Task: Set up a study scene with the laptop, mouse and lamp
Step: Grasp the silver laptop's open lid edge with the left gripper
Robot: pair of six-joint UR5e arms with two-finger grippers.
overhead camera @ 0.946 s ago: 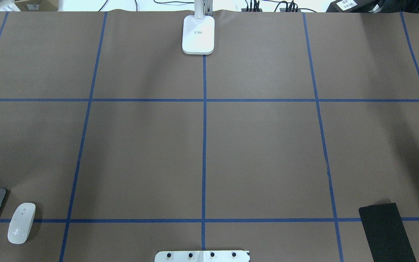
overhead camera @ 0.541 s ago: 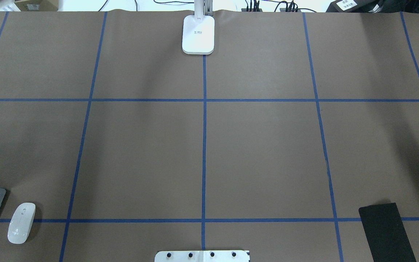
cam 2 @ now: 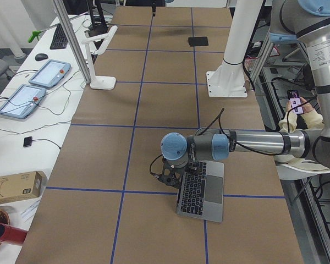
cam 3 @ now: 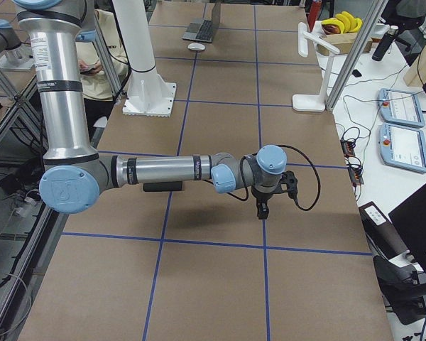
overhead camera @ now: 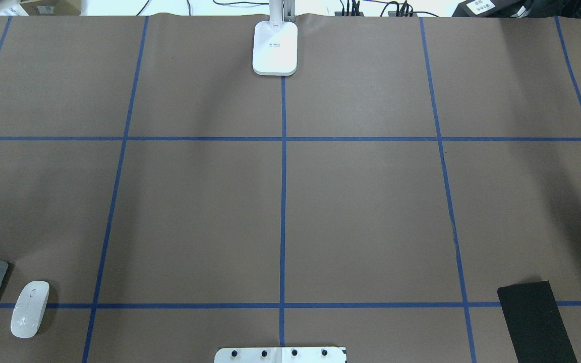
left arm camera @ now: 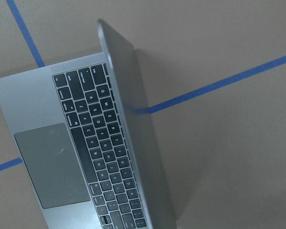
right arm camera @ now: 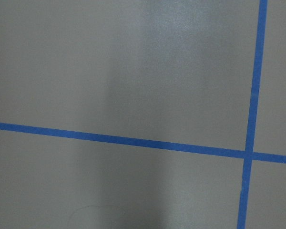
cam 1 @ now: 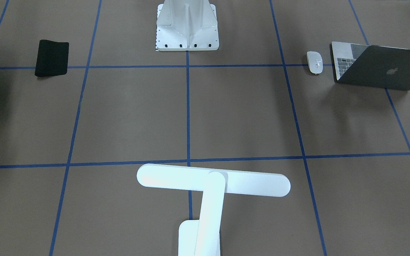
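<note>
Laptop (cam 1: 383,71) sits open at the near left of the table (overhead camera: 371,201), lid raised. I see the mouse (cam 1: 314,62) just to its right, not touching. At the far edge, middle, the lamp (cam 1: 212,185) stands with its bar head level. My left gripper (cam 2: 166,179) hangs by the raised lid. My right gripper (cam 3: 263,207) hangs over the right side, beyond the black mat (cam 1: 52,58). Both grippers' fingers are spread wide open.

Overhead: behind the robot-side edge, facing forward and down, wide. Front-facing: far edge, steep, looking back; both share lamp (overhead camera: 275,48) and mouse (overhead camera: 29,308). Side views: table (cam 2: 99,154) ends, looking lengthwise. Left wrist: close above laptop (left arm camera: 100,143). Right wrist: close above table.
</note>
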